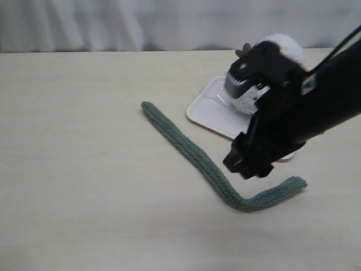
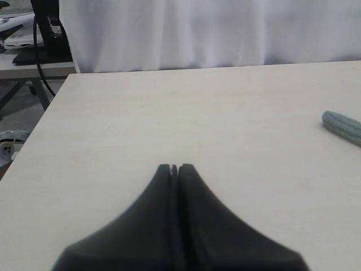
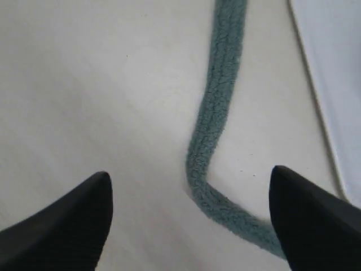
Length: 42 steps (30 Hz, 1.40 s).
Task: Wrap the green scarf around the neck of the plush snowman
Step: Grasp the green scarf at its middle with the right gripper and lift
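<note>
Closest to the lens, the right gripper (image 3: 190, 172) hangs with jaws spread wide and empty over the bend of the green scarf (image 1: 194, 155), which lies flat on the table (image 1: 84, 169) just beside the white tray (image 1: 211, 110). I judge the job not yet begun: nothing circles the plush snowman (image 1: 287, 46), half hidden behind my right arm. Left gripper (image 2: 175, 167) is pressed together, empty. I count one scarf, one snowman, one tray, two grippers.

free: bare table (image 1: 73, 169) left of green scarf (image 1: 187, 148) | blocked: right arm (image 1: 307, 113) fronts plush snowman (image 1: 285, 44)
</note>
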Each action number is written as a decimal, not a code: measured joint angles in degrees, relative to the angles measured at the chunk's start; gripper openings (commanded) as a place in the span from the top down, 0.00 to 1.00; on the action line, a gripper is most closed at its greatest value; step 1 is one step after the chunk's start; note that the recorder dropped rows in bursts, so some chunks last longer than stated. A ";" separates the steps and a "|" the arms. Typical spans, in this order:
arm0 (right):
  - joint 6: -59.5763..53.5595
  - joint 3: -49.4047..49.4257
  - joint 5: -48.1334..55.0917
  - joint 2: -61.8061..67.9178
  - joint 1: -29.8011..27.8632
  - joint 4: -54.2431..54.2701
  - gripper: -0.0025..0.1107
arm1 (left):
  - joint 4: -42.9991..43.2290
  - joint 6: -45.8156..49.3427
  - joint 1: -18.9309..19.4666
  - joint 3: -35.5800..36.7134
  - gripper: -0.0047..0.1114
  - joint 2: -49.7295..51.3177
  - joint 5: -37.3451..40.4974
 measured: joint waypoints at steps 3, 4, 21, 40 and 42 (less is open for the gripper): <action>2.69 0.00 -3.33 6.88 3.75 -1.86 0.35 | 0.00 0.00 0.00 0.00 0.96 0.00 0.00; 3.49 0.00 -4.81 8.97 4.25 -2.16 0.35 | 0.00 0.00 0.00 0.00 0.96 0.00 0.00; 7.11 -9.45 -13.39 35.55 4.83 -5.01 0.41 | 0.00 0.00 0.00 0.00 0.96 0.00 0.00; 5.62 -12.25 -8.18 25.38 8.23 -10.07 0.94 | 0.00 0.00 0.00 0.00 0.96 0.00 0.00; 5.62 -13.65 -6.15 20.74 9.93 -11.12 0.94 | 0.00 0.00 0.00 0.00 0.96 0.00 0.00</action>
